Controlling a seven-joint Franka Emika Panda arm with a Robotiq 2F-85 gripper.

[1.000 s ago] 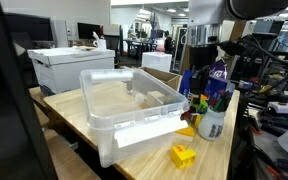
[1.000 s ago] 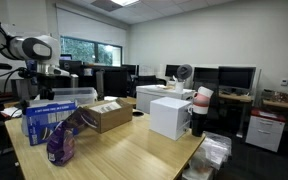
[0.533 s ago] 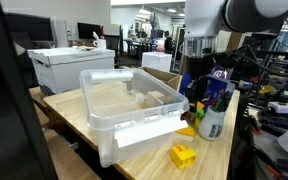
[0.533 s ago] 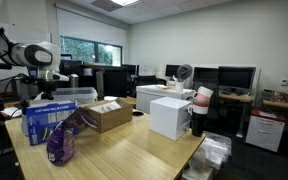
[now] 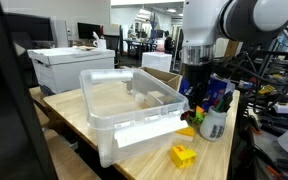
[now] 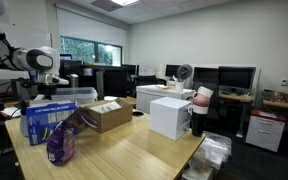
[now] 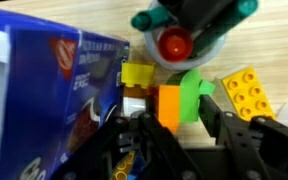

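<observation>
In the wrist view my gripper [image 7: 178,107] is closed, with one finger on each side of a stack of blocks over the wooden table: an orange block [image 7: 169,108] and a green block [image 7: 191,92]. The fingers are close to the blocks; I cannot tell whether they touch. A blue snack box [image 7: 54,100] lies right beside one finger. In both exterior views the gripper [image 5: 193,93] [image 6: 46,92] hangs low between the clear plastic bin [image 5: 134,105] and the blue box [image 5: 217,84].
A cup of markers [image 7: 184,40] [image 5: 212,122] and a yellow brick [image 7: 246,90] [image 5: 183,155] sit near the blocks. A purple bag [image 6: 64,140], a cardboard box [image 6: 109,115] and a white box [image 6: 171,115] stand on the table. A white box with a lid [image 5: 69,65] stands behind the bin.
The arm has come down, bringing the gripper low beside the blue box. The cup of markers has moved slightly.
</observation>
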